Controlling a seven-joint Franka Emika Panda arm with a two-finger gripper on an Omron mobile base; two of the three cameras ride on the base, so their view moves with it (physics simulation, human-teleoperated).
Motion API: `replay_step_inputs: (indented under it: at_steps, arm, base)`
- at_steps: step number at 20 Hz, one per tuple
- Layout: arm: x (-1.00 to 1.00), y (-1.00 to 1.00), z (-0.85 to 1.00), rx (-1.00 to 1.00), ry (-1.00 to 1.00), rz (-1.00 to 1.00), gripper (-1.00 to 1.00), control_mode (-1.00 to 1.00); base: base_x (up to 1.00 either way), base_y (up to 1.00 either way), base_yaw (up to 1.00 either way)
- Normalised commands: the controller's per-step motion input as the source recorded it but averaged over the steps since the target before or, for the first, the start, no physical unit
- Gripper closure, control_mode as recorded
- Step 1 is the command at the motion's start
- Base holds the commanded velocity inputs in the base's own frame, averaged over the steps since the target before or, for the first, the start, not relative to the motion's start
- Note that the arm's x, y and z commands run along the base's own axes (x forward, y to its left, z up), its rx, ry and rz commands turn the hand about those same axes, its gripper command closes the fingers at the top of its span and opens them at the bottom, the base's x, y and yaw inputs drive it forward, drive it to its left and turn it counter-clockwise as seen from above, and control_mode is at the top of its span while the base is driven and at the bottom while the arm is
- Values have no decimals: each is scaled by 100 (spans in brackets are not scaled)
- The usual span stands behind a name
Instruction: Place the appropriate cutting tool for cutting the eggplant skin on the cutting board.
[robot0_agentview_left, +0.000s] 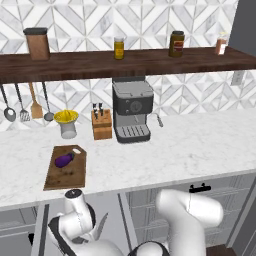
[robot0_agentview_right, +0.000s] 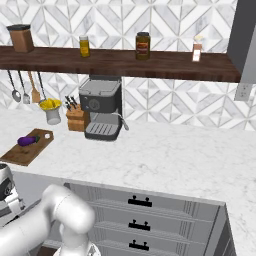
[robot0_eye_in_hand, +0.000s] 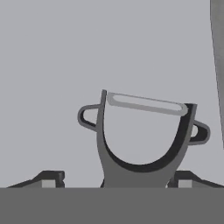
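Note:
The peeler (robot0_eye_in_hand: 140, 135) stands close in the hand view against a plain grey surface, its pale blade bar across the top of a dark grey fork. My gripper (robot0_eye_in_hand: 116, 180) is open at its handle, with the fingertips (robot0_eye_in_hand: 52, 177) on either side. The arm's white wrist (robot0_agentview_left: 75, 207) hangs low, below the counter's front edge and just in front of the cutting board (robot0_agentview_left: 67, 176) (robot0_agentview_right: 17, 156). The small purple eggplant (robot0_agentview_left: 64, 159) (robot0_agentview_right: 27, 141) lies on the board's far end, next to its pale hole.
Behind the board stand a yellow-topped cup (robot0_agentview_left: 66, 122), a knife block (robot0_agentview_left: 102, 125) and a coffee machine (robot0_agentview_left: 132, 111). Utensils (robot0_agentview_left: 22, 102) hang on the wall under a wooden shelf (robot0_agentview_left: 125, 61) with jars. Grey drawers (robot0_agentview_right: 140, 220) run below the marble counter (robot0_agentview_left: 190, 145).

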Motion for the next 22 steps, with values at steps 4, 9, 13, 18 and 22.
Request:
replay_step_inputs:
  at_steps: [4, 9, 13, 18, 22]
  arm:
    - [-16, 0, -10, 4, -2, -2, 100, -100]
    - [-17, 1, -1, 2, 0, -5, 100, -100]
    - [-19, 0, 31, 0, 0, -9, 100, -100]
    - [-67, 0, 96, 0, 0, -17, 100, -100]
    - [-82, 0, 100, -1, 0, -19, 100, -100]
  base:
    - [0, 0, 0]
    - [0, 0, 0]
    - [0, 0, 0]
    - [0, 0, 0]
    - [0, 0, 0]
